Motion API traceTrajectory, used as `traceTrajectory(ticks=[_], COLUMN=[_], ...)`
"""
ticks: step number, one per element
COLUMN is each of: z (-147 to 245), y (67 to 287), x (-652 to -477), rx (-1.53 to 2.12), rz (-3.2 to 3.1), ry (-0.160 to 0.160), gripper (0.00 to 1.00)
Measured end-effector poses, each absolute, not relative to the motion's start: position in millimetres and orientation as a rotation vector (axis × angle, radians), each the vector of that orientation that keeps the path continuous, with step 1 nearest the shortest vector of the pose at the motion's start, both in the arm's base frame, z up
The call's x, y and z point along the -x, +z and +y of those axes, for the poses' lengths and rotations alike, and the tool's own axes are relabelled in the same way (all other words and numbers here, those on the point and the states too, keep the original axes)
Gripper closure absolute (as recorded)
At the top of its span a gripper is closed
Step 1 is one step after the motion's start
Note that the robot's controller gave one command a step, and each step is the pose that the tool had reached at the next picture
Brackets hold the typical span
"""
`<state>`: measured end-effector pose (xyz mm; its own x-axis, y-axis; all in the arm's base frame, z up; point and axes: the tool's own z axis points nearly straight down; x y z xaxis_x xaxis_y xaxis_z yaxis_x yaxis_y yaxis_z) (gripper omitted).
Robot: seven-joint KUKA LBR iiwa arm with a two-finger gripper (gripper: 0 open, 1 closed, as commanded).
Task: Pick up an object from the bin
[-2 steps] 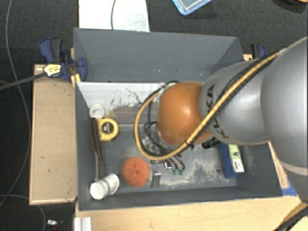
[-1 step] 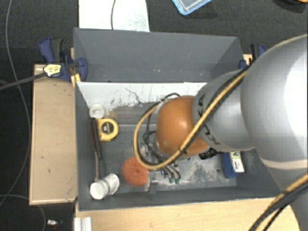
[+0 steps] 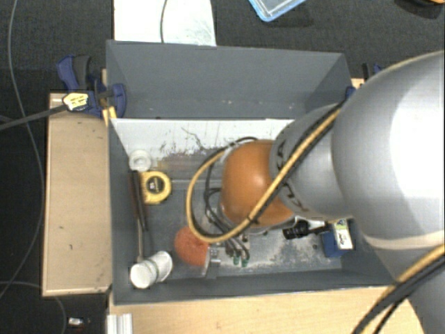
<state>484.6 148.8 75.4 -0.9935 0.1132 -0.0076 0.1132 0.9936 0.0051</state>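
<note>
1. My jaws: low by the bin's [image 3: 222,82] near wall, beneath my orange cover [image 3: 247,179]; released or clenched, I cannot tell.
2. Reddish ball [image 3: 188,245], just beside them: a nudge may roll it away.
3. White cylinder [image 3: 149,270], left corner: could crowd a grasp.

Robotics lab, arm [image 3: 389,158], metal bin [image 3: 222,82] (grey)

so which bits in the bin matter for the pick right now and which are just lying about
In play: hand, low in the middle of the bin; reddish ball, nearest thing, just beside it on the view's left.
Lying about: yellow tape measure, white cap, white bottle, dark rod, blue block.
</note>
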Motion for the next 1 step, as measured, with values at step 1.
traceTrajectory(ticks=[1], z=[126.3], y=[71.5], x=[-483.7], rx=[-0.222], rz=[3.128], ry=[0.006], gripper=[1.0])
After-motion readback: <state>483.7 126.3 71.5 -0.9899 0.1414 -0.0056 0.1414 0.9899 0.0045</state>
